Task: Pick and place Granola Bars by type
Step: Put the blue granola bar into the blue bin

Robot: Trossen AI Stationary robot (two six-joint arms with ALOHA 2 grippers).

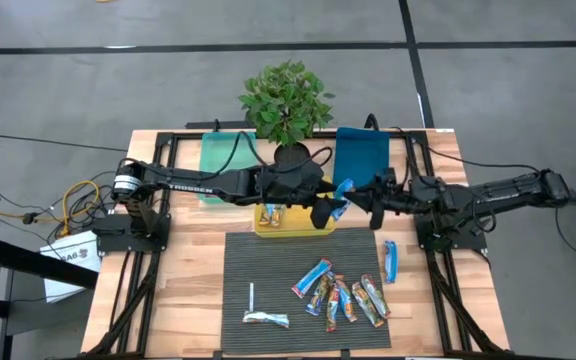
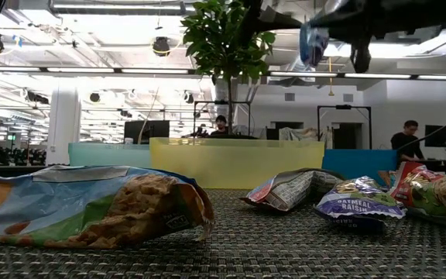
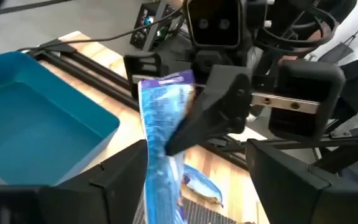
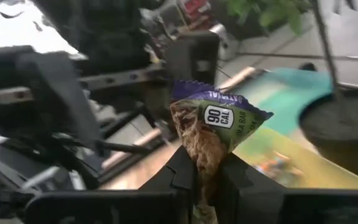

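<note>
A: High view first. How far along is it?

B: Early, I judge. The yellow bin [image 1: 290, 222] at frame centre holds a few bars; the green bin [image 1: 216, 152] and blue bin [image 1: 362, 152] above it look bare. A cluster of bars [image 1: 343, 292] lies on the mat [image 1: 268, 270] at lower centre, one blue bar [image 1: 391, 260] lies alone at right, and an empty-looking wrapper [image 1: 267, 319] at lower left. The left gripper [image 1: 323, 212] and right gripper [image 1: 365, 194] meet at centre over a raised bar [image 1: 342, 192].

A: Low view?

B: Crinkly foil packets on a coarse woven mat; the raised bar hangs at upper right.

A: Left wrist?

B: The left jaws stand released at the bottom corners. The shiny blue bar sticks up between them, pinched by the right gripper's dark finger.

A: Right wrist?

B: The right jaws are clenched on that bar: flat, glossy, crimped at the end, printed with granola.
</note>
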